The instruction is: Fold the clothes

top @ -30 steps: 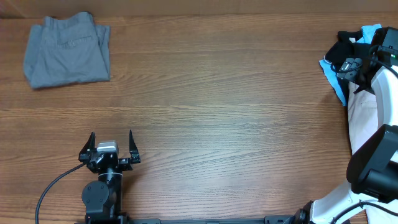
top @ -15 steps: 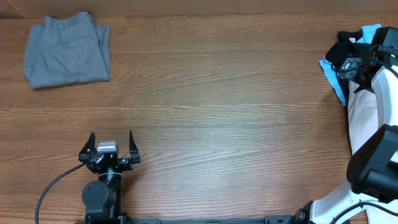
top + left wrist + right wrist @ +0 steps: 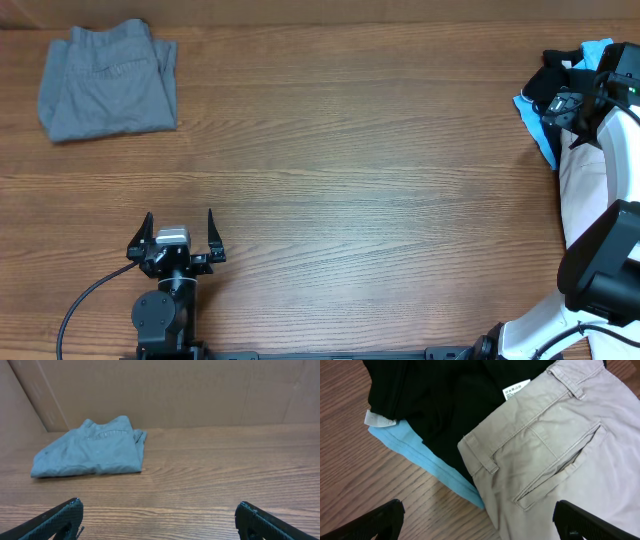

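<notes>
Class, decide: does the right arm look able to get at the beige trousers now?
Probably yes: the right gripper hangs open above the beige trousers, which lie atop the black garment with nothing over them.

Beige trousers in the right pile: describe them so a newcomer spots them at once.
Go to the right edge of the wooden table, where a heap of clothes lies. There the beige trousers overlap a black garment and a light blue garment. They alone are pale tan, with belt loops and a slit back pocket.
</notes>
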You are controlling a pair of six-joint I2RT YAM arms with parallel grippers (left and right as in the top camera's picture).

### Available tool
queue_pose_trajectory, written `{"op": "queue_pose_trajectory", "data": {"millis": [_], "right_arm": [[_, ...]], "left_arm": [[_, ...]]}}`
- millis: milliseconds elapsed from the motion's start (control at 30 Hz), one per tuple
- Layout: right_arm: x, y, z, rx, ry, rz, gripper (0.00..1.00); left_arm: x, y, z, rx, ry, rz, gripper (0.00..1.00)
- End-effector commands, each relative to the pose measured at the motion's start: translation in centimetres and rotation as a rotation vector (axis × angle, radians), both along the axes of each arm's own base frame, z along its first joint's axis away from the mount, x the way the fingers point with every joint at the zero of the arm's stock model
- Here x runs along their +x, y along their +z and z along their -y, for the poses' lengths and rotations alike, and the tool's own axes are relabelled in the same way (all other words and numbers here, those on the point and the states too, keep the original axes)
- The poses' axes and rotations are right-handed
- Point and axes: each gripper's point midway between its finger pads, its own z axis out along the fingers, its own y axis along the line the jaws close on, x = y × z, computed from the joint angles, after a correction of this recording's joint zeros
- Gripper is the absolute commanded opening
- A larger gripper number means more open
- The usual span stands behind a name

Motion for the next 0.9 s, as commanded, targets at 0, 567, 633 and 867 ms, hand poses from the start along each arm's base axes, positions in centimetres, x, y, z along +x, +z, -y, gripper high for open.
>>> {"op": "queue_pose_trajectory", "data": {"millis": [0,567,633,867], "right_arm": [[0.1,0.9,0.1,-0.012,0.004,0.017,1.00],[0.5,1.2,0.3,-0.025,0.003,0.038,1.00],[0.6,1.4,0.7,-0.047,-0.007,0.042,1.00],[1.0,2.0,1.4,-0.093,-0.001,0.055,1.00]], "left_arm": [[0.0,0.1,0.0,-0.012,0.003,0.011,1.00],[0.0,0.1,0.0,-0.012,0.003,0.011,1.00],[0.0,0.1,0.0,-0.012,0.003,0.011,1.00],[0.0,0.1,0.0,-0.012,0.003,0.011,1.00]]}}
